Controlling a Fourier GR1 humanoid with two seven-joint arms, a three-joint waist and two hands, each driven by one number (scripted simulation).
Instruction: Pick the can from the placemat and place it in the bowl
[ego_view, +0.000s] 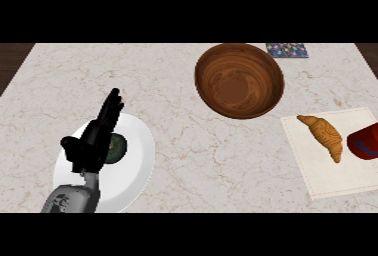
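A red can stands upright on the white placemat at the right edge, partly cut off by the view. A croissant lies on the same placemat, just left of the can. The empty wooden bowl stands at the upper middle of the marble counter. My left hand hovers at the lower left over a white plate, fingers straight and pointing away, holding nothing. My right hand does not show.
A dark green round fruit sits on the white plate, partly behind my left hand. A small blue patterned object lies at the counter's far edge, right of the bowl. Dark floor shows past the counter's corners.
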